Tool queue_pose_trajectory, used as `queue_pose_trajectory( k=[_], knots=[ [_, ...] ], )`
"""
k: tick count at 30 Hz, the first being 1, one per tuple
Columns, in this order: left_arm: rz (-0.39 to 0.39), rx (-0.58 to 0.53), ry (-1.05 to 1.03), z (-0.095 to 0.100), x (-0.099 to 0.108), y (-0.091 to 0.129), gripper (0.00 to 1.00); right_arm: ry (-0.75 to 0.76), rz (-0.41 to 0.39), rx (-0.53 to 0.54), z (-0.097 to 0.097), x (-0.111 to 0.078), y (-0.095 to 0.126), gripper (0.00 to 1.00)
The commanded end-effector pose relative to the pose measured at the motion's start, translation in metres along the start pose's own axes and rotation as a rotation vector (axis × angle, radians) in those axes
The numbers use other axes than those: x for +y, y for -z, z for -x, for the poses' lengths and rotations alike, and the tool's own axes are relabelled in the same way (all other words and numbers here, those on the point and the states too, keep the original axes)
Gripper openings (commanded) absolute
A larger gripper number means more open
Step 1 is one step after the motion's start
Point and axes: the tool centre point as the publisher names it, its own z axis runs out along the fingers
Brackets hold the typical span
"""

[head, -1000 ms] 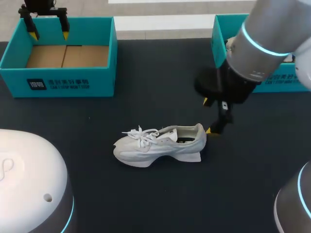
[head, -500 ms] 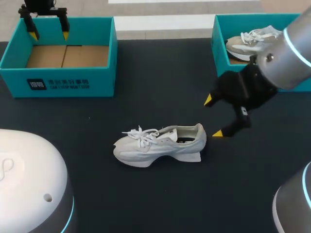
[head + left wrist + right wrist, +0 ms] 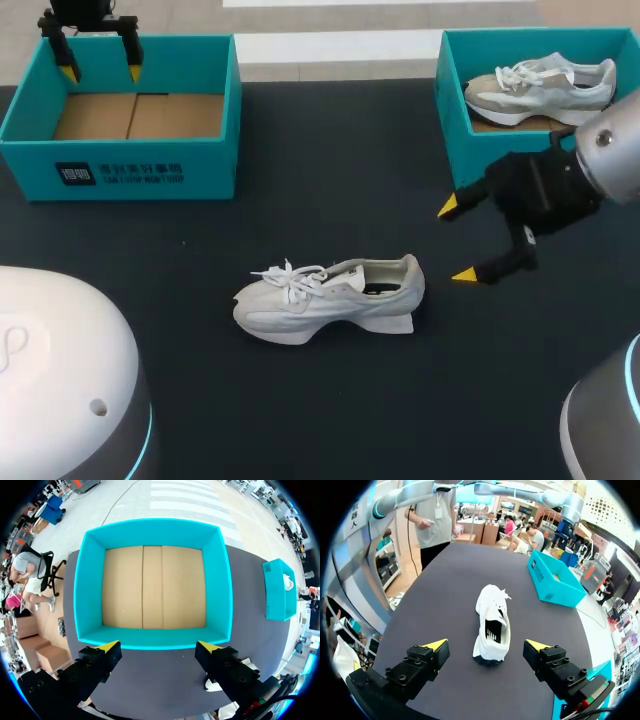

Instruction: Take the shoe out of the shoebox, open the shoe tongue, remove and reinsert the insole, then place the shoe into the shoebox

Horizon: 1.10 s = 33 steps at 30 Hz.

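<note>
From above, the white shoe (image 3: 330,298) stands on its sole near the middle of the dark worktop (image 3: 330,180), toe to the left, heel to the right, laces loose. The right hand (image 3: 456,240) hangs just to the right of the heel, not touching it, its yellow-tipped fingers spread wide. At the far left sits the left shoebox (image 3: 120,170), holding nothing but its cardboard floor. The left hand (image 3: 100,73) hovers over its far wall, fingers spread. At the far right, the right shoebox (image 3: 448,110) holds a second shoe (image 3: 545,90).

In the left wrist view, the left hand (image 3: 159,646) is spread with nothing between its fingers. The left shoebox (image 3: 227,590) lies ahead of it with its bare brown floor showing, and the right shoebox (image 3: 275,590) sits well beyond on the worktop (image 3: 250,625).

In the right wrist view, the right hand (image 3: 486,645) is spread and grips nothing. The shoe (image 3: 492,620) lies just ahead of it, in line with the gap, heel towards the fingers and toe pointing away. The dark insole (image 3: 493,630) shows inside its opening. The left shoebox (image 3: 552,580) stands beyond, off to one side on the worktop (image 3: 435,595).
</note>
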Motion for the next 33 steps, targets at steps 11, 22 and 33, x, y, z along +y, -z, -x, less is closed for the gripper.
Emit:
queue_pose_trajectory(
  k=[11,22,33],
  knots=[
    [0.0,-0.001,0.0,0.0,0.0,0.0,1.0,-0.031,0.193,-0.116,0.012,-0.071,-0.031,1.0],
    [0.0,-0.001,0.0,0.0,0.0,0.0,1.0,-0.104,0.284,-0.143,0.01,-0.102,-0.06,1.0],
    [0.0,-0.001,0.0,0.0,0.0,0.0,1.0,-0.104,0.284,-0.143,0.01,-0.102,-0.06,1.0]
  ],
)
